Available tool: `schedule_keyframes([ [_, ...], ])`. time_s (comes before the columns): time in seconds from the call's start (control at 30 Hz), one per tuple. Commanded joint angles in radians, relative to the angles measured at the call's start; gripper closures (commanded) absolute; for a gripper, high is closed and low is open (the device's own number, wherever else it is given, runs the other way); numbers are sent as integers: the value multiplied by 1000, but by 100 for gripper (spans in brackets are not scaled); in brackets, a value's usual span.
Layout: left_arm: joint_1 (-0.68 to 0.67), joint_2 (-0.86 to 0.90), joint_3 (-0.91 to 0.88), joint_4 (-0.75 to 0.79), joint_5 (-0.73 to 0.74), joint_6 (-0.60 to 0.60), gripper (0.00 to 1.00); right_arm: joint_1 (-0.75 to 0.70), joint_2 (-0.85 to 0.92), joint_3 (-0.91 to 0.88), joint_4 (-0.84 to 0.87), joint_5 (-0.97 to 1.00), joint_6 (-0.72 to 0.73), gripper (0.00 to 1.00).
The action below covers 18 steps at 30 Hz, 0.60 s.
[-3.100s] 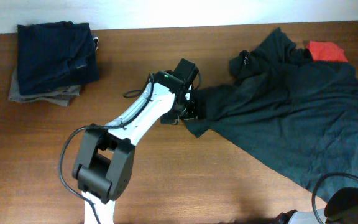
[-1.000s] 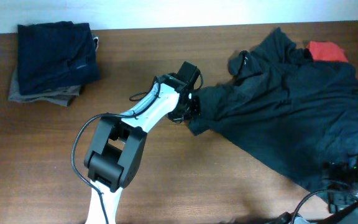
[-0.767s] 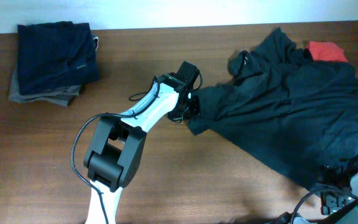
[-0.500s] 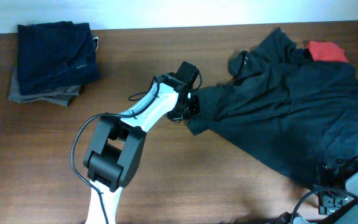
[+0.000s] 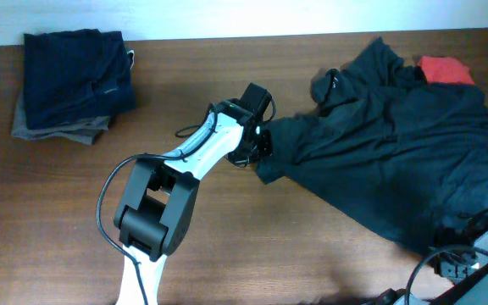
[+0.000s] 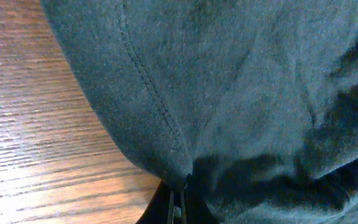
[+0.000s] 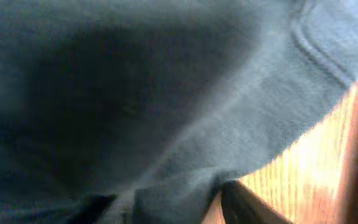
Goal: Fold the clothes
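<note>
Dark garment (image 5: 396, 161) is lying spread over the right half of the table (image 5: 329, 254), and its left corner is sitting between the fingers of the left gripper (image 6: 176, 200), which is pinching the hem. The right gripper (image 5: 460, 256) is down on the table at the garment's near edge. Its jaws are partly spread and closing.

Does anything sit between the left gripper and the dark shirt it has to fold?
Nothing visible does. The left gripper is shut directly on the hemmed left corner of the dark shirt.
</note>
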Motion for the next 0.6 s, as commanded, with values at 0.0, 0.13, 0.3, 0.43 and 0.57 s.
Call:
schedule_keyframes([
  [0.0, 9, 18, 13, -5, -3, 45, 99, -7, 53, -27, 11, 80, 12, 71],
  [0.13, 9, 18, 69, -50, -3, 59, 99, -7, 43, -17, 5, 80, 12, 79],
  [0.3, 9, 18, 155, -111, -8, 100, 99, -7, 21, 47, -68, 80, 11, 87],
  [0.43, 9, 18, 196, -126, -8, 122, 99, -7, -9, 121, -149, 83, 7, 87],
  [0.57, 9, 18, 202, -127, -8, 122, 99, -7, -25, 177, -214, 83, 4, 96],
])
